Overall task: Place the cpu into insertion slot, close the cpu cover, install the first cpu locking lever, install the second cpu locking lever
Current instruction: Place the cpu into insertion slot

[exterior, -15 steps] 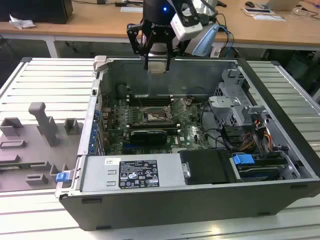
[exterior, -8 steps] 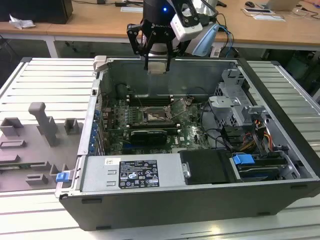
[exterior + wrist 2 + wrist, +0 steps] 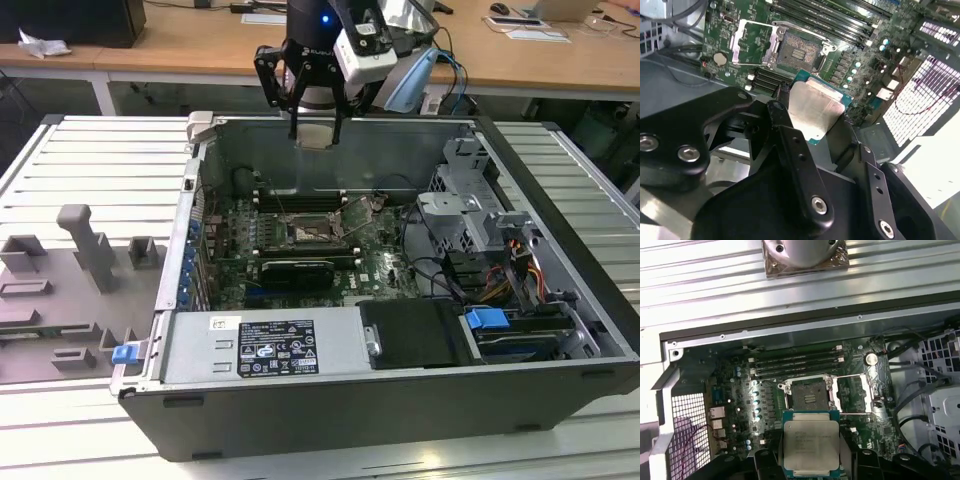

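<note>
The gripper [image 3: 813,107] is clamped on the cpu [image 3: 811,442], one finger at each side edge, and holds it flat in the air. As I judge it, no step is finished: the placing is under way, and the cover and both levers are left to do. Lower than the gripper, inside the open computer case [image 3: 350,425], the insertion slot [image 3: 807,397] is empty. The cpu cover [image 3: 856,396] is folded open just beside it. The case also holds the memory sticks [image 3: 797,360] near the slot and, farthest from the gripper, the power supply box [image 3: 265,345].
</note>
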{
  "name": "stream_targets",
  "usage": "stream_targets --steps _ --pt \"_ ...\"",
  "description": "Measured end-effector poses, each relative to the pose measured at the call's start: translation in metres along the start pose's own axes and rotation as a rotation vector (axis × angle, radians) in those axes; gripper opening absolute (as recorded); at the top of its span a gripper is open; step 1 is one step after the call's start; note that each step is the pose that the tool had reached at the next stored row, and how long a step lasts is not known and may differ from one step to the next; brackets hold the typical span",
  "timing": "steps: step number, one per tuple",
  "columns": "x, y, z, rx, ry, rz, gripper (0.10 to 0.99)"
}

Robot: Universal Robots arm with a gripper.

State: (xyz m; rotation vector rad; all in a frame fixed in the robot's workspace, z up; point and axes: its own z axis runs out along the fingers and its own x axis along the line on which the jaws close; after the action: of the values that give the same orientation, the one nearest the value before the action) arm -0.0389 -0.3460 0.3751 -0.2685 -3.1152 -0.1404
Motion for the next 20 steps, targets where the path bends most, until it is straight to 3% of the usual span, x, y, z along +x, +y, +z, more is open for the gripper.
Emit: stream_targets --steps 7,20 --pt "0.0000 0.0000 0.0007 -0.002 -0.0076 0.085 0.541" --pt "0.0000 -0.0001 0.0010 -0.003 -0.0148 0.166 0.541"
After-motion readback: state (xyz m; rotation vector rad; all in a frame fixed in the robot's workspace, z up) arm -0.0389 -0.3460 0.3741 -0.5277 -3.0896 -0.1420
